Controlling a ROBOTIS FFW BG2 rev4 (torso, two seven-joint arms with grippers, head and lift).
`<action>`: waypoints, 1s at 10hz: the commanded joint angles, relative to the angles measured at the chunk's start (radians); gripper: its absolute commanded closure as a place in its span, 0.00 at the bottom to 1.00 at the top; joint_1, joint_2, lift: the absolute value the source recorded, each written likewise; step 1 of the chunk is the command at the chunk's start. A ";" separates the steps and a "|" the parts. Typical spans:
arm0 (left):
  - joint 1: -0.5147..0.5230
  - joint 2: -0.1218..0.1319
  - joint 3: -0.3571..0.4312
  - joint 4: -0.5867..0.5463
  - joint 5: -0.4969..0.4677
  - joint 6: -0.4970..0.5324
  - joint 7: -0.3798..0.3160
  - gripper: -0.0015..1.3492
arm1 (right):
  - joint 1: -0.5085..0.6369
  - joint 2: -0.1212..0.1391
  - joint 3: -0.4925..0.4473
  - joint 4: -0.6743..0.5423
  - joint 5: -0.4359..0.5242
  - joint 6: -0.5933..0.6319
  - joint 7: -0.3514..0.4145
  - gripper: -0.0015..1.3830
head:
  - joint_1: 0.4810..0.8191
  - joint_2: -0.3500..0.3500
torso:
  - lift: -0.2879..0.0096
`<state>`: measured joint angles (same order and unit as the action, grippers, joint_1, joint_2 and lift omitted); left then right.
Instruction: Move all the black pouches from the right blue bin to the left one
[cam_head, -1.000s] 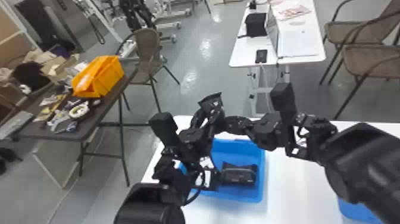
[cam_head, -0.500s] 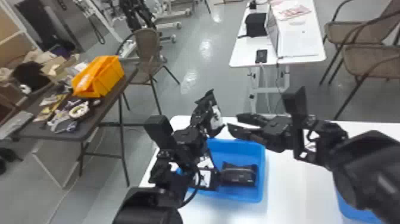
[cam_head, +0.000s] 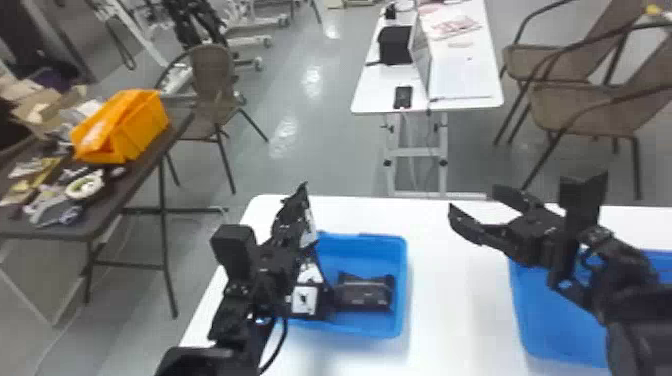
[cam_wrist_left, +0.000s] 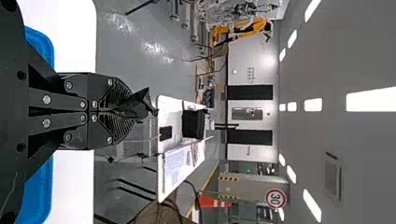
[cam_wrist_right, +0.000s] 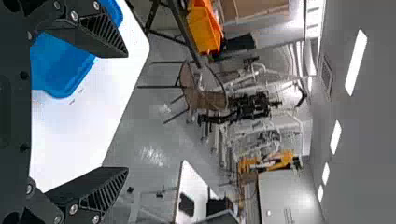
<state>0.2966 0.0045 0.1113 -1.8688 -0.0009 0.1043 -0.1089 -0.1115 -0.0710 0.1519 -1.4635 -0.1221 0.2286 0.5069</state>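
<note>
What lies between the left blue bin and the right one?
In the head view, bare white tabletop separates the left bin from the right bin, with the right gripper open above its far part.

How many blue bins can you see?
2. The left blue bin sits on the left of the white table; the right blue bin sits on the right. Both are partly hidden.

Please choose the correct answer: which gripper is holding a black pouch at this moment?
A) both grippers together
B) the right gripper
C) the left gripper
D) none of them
C: the left gripper is closed on a black pouch, while the right gripper is open with nothing between its fingers.
</note>
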 joint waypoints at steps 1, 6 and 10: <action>0.003 0.000 -0.009 0.045 -0.088 -0.044 0.000 0.90 | 0.059 0.008 -0.074 -0.046 0.044 0.000 -0.014 0.10 | 0.63 0.82 | 1.00; 0.004 -0.003 -0.024 0.099 -0.056 -0.124 0.005 0.30 | 0.138 0.016 -0.140 -0.093 0.041 -0.009 -0.082 0.10 | 0.63 0.67 | 1.00; 0.053 -0.007 -0.013 0.030 0.084 -0.275 0.064 0.13 | 0.224 0.020 -0.173 -0.178 0.041 -0.054 -0.139 0.10 | 0.63 0.66 | 1.00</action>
<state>0.3367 0.0000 0.0946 -1.8228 0.0698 -0.1590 -0.0427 0.0899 -0.0526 -0.0166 -1.6205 -0.0779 0.1881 0.3699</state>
